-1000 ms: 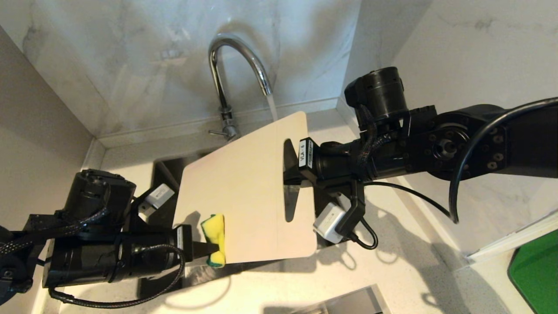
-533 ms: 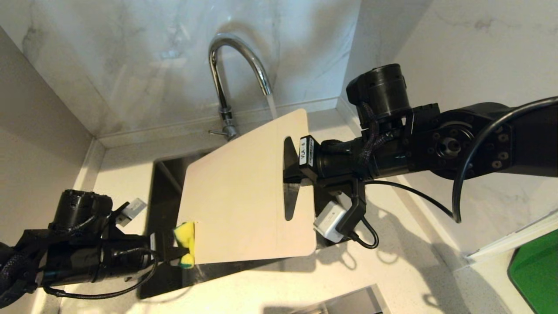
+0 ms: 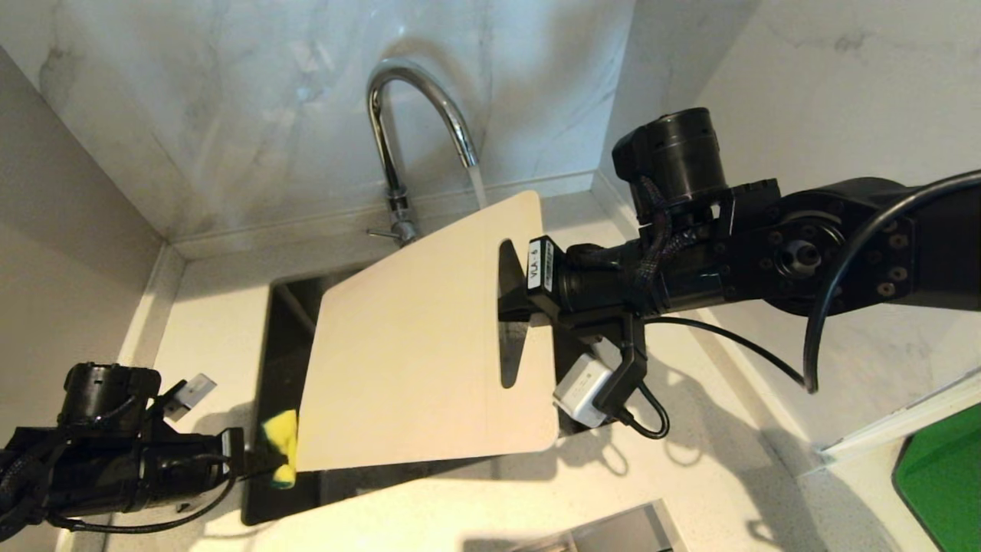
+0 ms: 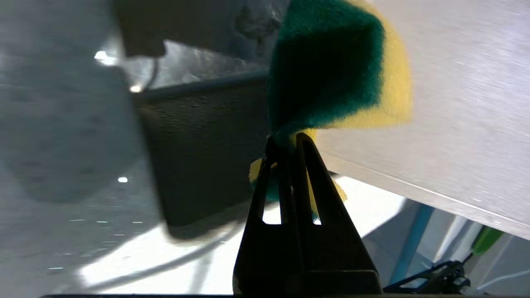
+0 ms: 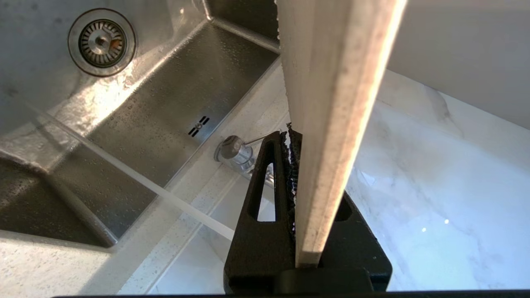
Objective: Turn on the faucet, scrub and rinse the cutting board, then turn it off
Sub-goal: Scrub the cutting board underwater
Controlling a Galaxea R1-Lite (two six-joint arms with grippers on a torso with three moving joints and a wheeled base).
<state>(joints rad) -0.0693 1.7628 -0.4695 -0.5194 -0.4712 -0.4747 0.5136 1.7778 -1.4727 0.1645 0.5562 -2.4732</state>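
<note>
The cream cutting board [image 3: 414, 353] hangs tilted over the sink [image 3: 285, 322]. My right gripper [image 3: 512, 310] is shut on it by the handle slot, and its edge [image 5: 331, 103] runs between that gripper's [image 5: 292, 136] fingers. Water [image 3: 477, 188] falls from the chrome faucet [image 3: 418, 115] past the board's far corner into the sink. The faucet's thin lever [image 3: 381, 232] points left. My left gripper [image 3: 259, 460] is shut on a yellow and green sponge [image 3: 282, 454], just off the board's near left edge. In the left wrist view the sponge [image 4: 331, 74] sticks out past the gripper [image 4: 287, 140] beside the board [image 4: 455, 103].
The steel sink basin [image 5: 165, 103] has a round drain [image 5: 101, 41]. A pale stone counter [image 3: 214, 322] surrounds it, with marble walls behind and to the right. A green object [image 3: 939, 475] sits at the far right and a metal edge [image 3: 605, 529] lies near the front.
My left arm has drawn back to the left with the sponge, sliding it off the board's near left corner to beside its edge. The right arm and board have stayed put.
</note>
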